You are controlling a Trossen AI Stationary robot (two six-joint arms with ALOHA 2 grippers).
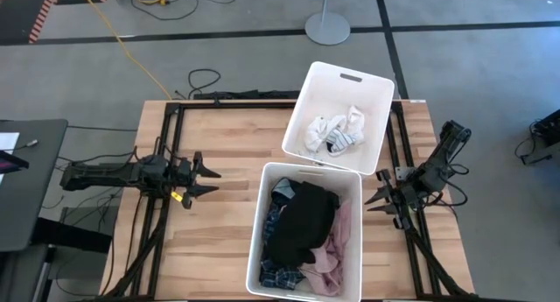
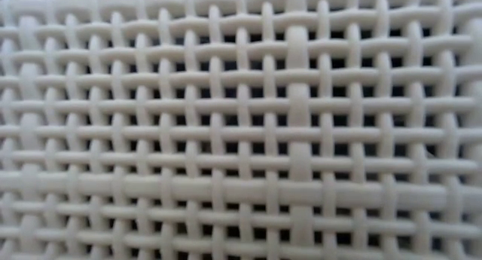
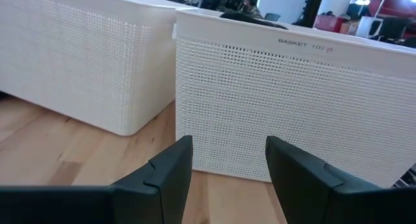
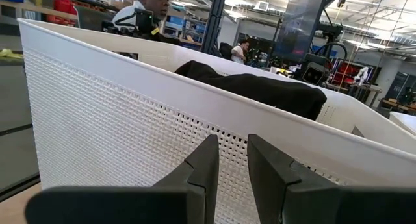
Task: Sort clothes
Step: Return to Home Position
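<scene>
plaid shirt (image 1: 278, 276) mostly under black piece (image 1: 302, 223)

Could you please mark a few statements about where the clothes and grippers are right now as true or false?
1. The white socks lie in the far bin. True.
2. The black piece lies on the bare table between the bins. False: it sits on top of the pile in the near bin.
3. The left gripper holds the pink piece. False: it is open and empty, and the pink piece is in the near bin.
4. The right gripper is outside both bins, on the other side of the near bin from the left gripper. True.
</scene>
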